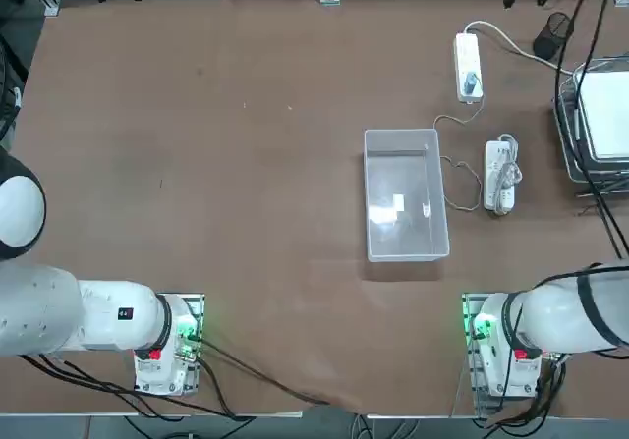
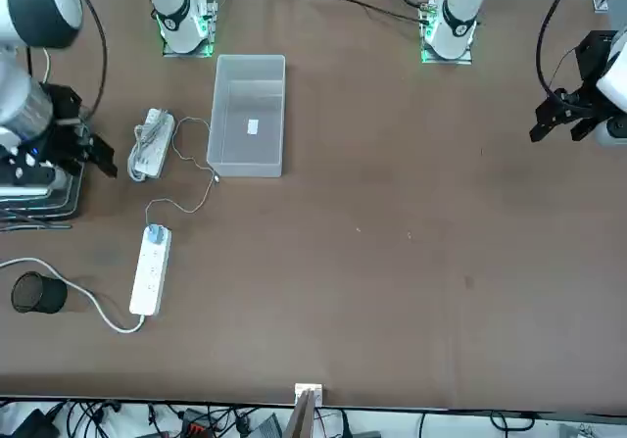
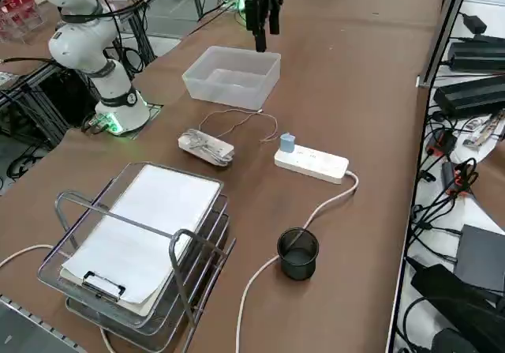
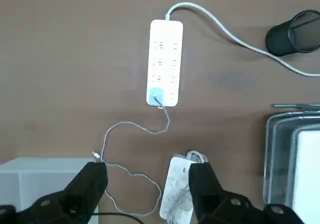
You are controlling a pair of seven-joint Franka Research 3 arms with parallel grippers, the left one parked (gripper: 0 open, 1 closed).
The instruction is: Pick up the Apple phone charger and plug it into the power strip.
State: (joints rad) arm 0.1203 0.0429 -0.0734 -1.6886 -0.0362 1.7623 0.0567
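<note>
The Apple phone charger (image 4: 155,95), a small pale-blue-looking cube, sits plugged into the end socket of the power strip (image 4: 164,58), a long smooth white bar on the brown bench (image 1: 197,164). Its thin cable (image 4: 131,134) wanders in loose curves toward a clear plastic bin (image 1: 404,195). The right gripper (image 4: 148,184) hangs above, black fingers (image 4: 90,181) apart and empty. The side view best shows the black mesh cup's (image 3: 298,253) depth.
</note>
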